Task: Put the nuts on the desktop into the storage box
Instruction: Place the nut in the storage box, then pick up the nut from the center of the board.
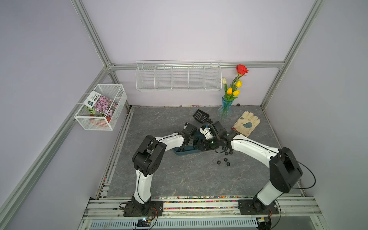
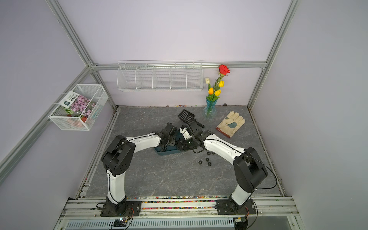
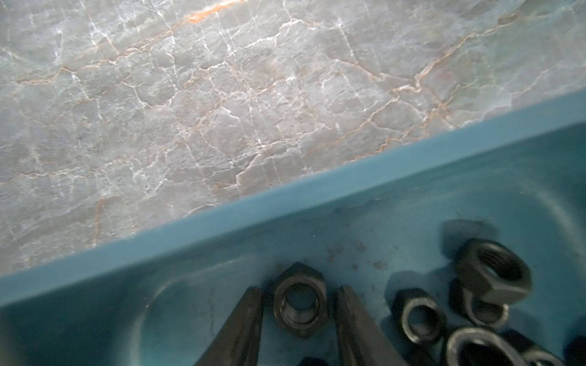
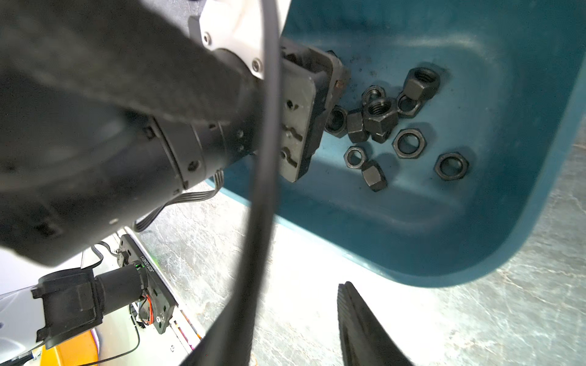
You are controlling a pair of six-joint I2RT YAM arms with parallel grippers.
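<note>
The teal storage box (image 1: 185, 152) (image 2: 166, 153) sits mid-desktop, mostly hidden under both wrists. Inside it my left gripper (image 3: 299, 288) stands open astride one black nut (image 3: 299, 305) that lies flat on the box floor, with a slim gap at each finger. Several more nuts (image 3: 491, 275) (image 4: 380, 117) are heaped beside it in the box (image 4: 412, 237). My right gripper (image 4: 295, 317) is open and empty, well above the desktop (image 4: 475, 317) just outside the box's rounded corner. Several loose nuts (image 1: 225, 159) (image 2: 207, 159) lie on the desktop (image 1: 189, 179) right of the box.
A pale work glove (image 1: 247, 123) lies at the back right. Behind the box are a black slotted scoop (image 1: 201, 115) and a blue vase of flowers (image 1: 226, 109). White wire baskets hang on the back wall (image 1: 178, 77) and the left rail (image 1: 101, 109).
</note>
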